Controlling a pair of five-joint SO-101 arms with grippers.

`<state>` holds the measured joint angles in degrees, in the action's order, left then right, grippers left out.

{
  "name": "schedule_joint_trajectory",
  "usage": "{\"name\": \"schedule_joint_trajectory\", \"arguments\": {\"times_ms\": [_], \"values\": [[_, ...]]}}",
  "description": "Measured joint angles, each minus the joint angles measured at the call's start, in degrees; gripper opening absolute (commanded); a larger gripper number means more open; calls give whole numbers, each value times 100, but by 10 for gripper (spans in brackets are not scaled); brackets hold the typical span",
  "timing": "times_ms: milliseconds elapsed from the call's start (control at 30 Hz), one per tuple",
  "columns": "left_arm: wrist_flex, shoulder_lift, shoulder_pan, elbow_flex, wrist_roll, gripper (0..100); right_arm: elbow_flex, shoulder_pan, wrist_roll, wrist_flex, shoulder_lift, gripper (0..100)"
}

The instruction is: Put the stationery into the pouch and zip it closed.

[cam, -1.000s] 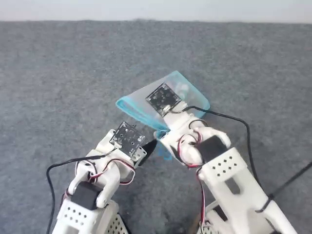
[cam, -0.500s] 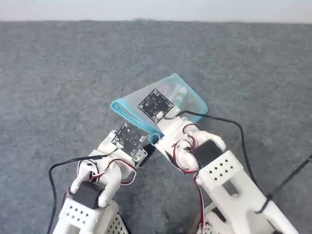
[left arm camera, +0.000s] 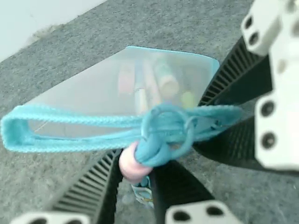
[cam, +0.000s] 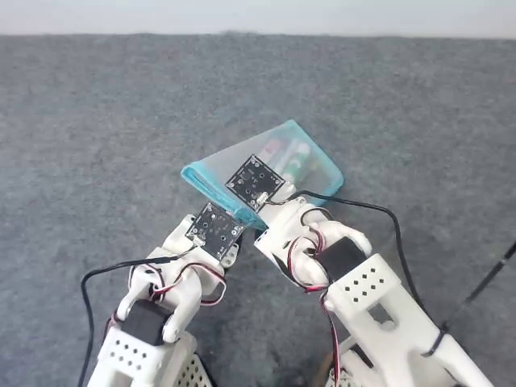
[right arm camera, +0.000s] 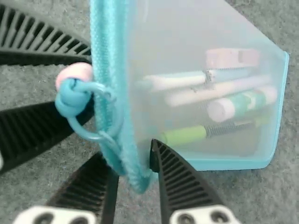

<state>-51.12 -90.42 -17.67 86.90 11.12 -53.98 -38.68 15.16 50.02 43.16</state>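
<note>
So the pouch (cam: 310,165) is lying on the grey carpet (cam: 97,121), see-through with a teal zip band (left arm camera: 70,119) along the edge facing the two arms. The stationery (right arm camera: 210,100) is all inside the pouch: a few pens or markers side by side and a pink block, bunched toward the end away from the band. The left gripper (left arm camera: 135,179) is right at the band, jaws pinched in on the pull (left arm camera: 161,128), a teal cord loop with a pink bead (left arm camera: 132,164) on it. The bead sits right between the two black fingers. The right gripper (right arm camera: 131,158) is on the pouch too, jaws clamped on the end of the band just beside the pull, one finger on each side of the pouch wall. From the left wrist camera, the two teal strips of the band look parted from the pull out to the far end of the pouch, so the mouth looks open along that stretch, though I can't be totally sure. From overhead the two grippers are just beside each other at the same corner of the pouch, and the rest of the pouch fans out away from them on the carpet.
</note>
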Motion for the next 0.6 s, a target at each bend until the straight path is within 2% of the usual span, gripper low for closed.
{"name": "schedule_joint_trajectory", "arguments": {"times_ms": [600], "values": [[114,9,1363,0,0,12,-343,176,229,-9,26,6]]}}
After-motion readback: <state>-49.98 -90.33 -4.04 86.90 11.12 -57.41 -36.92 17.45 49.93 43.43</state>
